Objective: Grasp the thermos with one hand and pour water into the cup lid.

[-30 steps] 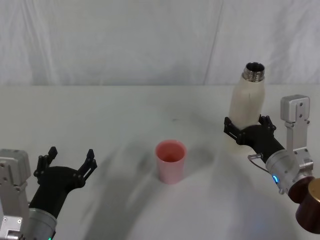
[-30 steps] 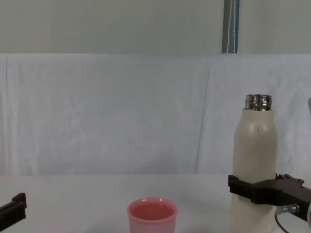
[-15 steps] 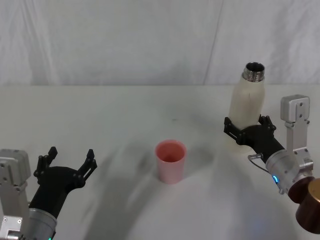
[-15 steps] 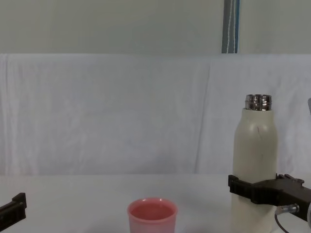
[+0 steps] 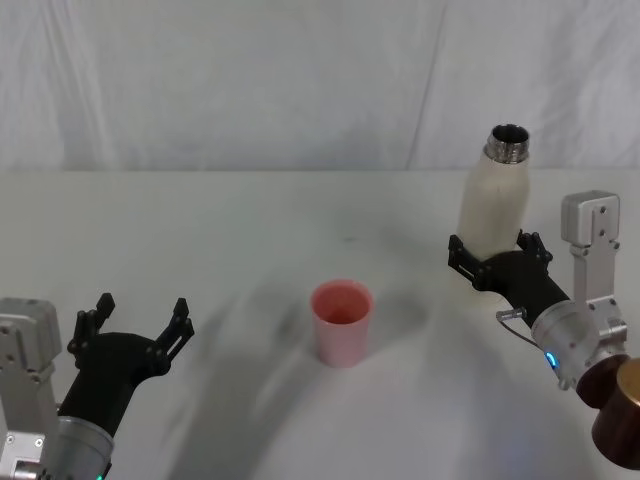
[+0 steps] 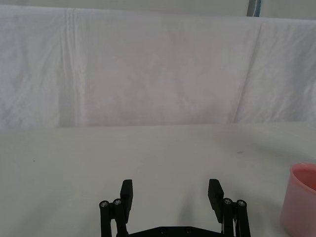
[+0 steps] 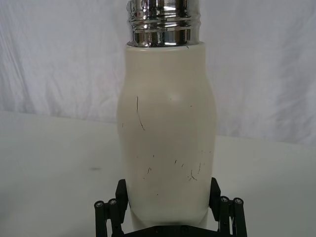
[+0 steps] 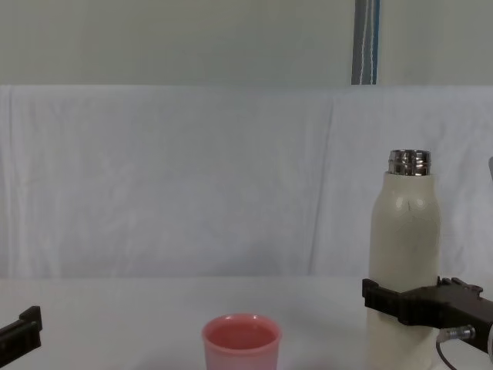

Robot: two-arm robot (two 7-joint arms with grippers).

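Standing upright at the table's right side, the thermos is straddled low on its body by the open right gripper, a finger on either flank. Bare tabletop lies between it and the cup lid, which sits well apart near the centre. The left gripper hovers at the near left, fingers spread around nothing. The right wrist view shows fine scratches on the matte cream shell (beneath a shiny threaded steel neck). The pink cup lid tapers slightly.

a staged robot test setup: plain white surface backed by a draped white cloth backdrop.
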